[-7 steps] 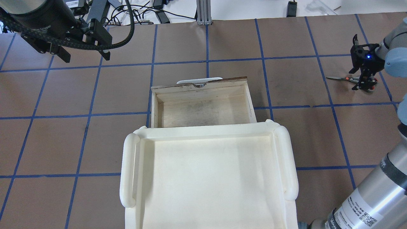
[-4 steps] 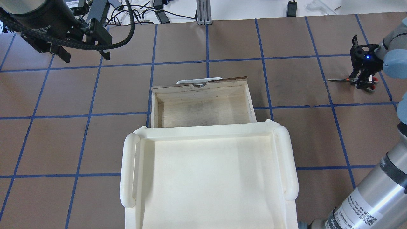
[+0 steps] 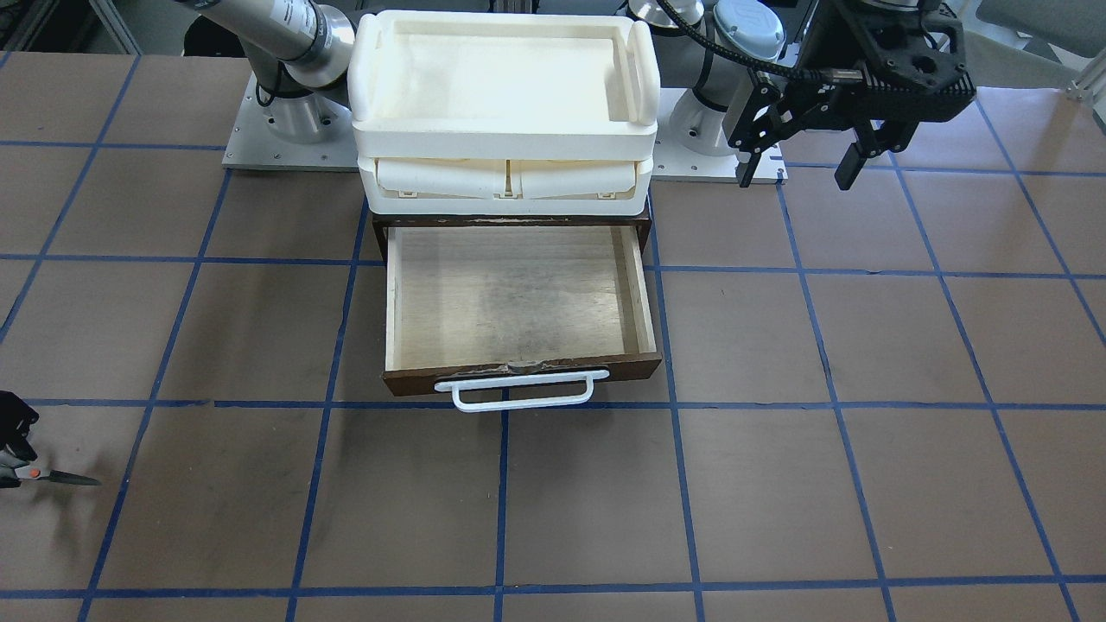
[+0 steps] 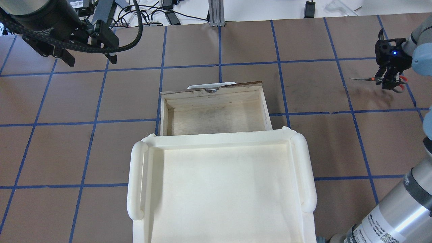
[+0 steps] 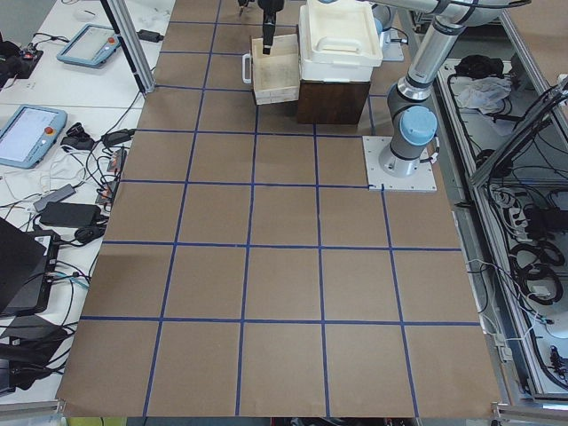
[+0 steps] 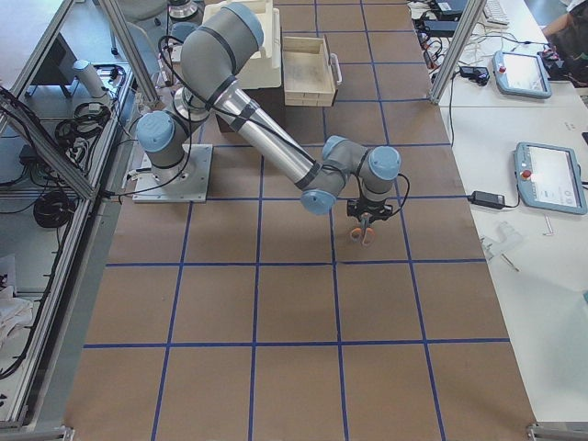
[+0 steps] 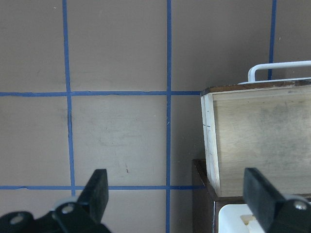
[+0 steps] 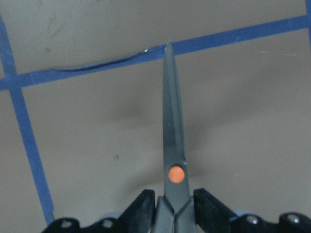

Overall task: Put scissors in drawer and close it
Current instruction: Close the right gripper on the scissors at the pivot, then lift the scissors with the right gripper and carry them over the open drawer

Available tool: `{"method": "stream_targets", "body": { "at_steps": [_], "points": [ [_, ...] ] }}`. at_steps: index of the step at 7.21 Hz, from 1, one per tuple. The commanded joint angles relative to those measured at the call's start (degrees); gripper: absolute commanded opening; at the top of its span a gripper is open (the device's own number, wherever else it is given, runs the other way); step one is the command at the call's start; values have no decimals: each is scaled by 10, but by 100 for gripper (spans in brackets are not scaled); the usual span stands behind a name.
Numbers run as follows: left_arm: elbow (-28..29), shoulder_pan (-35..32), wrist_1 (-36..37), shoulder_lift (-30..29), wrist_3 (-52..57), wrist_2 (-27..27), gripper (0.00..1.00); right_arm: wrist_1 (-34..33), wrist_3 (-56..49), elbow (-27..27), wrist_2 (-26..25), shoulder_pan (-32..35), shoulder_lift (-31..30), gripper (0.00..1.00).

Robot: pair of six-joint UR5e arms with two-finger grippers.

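Observation:
The scissors [image 4: 366, 79] hang in my right gripper [image 4: 389, 81], shut on them near the handles, a little above the table at the far right. Their blades are closed and level. The right wrist view shows the blades [image 8: 172, 141] and orange pivot between the pads [image 8: 141, 206]. They also show at the left edge of the front view [image 3: 52, 475] and in the right side view [image 6: 366, 234]. The wooden drawer [image 4: 211, 92] stands pulled open and empty [image 3: 518, 294], white handle facing away from me. My left gripper [image 4: 91, 60] is open and empty, high at the far left [image 7: 180, 204].
A white plastic tray unit [image 4: 136, 182] sits on top of the brown cabinet [image 3: 510, 220] that holds the drawer. The table is brown with blue tape lines. Cables and clutter lie beyond the far edge [image 4: 162, 13].
My right gripper has closed on the scissors and lifted them off the table, moving slightly farther away. The left arm and the drawer have not moved.

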Motion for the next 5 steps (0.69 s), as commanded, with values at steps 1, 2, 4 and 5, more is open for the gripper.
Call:
{"method": "stream_targets", "body": {
  "at_steps": [1,2,4,5],
  "points": [
    [0,0,0,0,0,0,100,58,55,0,2,71,-84,0],
    [0,0,0,0,0,0,100,98,76,1,5,93,-123,0],
    [0,0,0,0,0,0,100,115,139,1,4,163,-166,0],
    [0,0,0,0,0,1,100,127,187,1,4,213,-184,0]
  ]
}}
